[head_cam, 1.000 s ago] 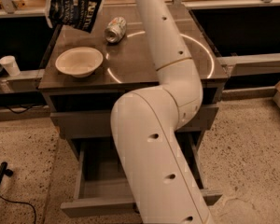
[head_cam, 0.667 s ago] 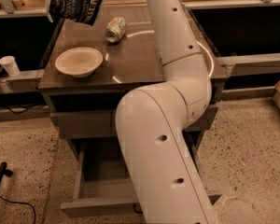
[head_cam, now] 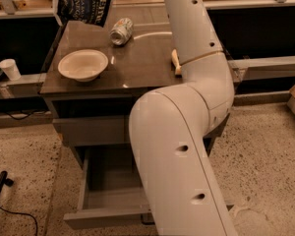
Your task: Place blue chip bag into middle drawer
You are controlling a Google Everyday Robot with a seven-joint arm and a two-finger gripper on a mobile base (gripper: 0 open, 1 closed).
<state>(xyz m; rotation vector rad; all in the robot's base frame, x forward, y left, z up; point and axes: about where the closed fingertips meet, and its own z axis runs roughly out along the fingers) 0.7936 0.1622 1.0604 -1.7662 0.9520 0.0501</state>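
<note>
Blue chip bag point(head_cam: 83, 4) upright — gripper above frame.

The white arm point(head_cam: 177, 151) is raised from the lower right, bent sharply at the elbow point(head_cam: 211, 90) (a bulky joint) and extended to the top edge; the gripper is hidden beyond that edge.

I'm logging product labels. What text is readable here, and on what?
On the blue chip bag: white lettering, too blurred to read.
On the crushed can: print unreadable.
Nothing else bears text.
The gripper is out of view past the top edge.
</note>
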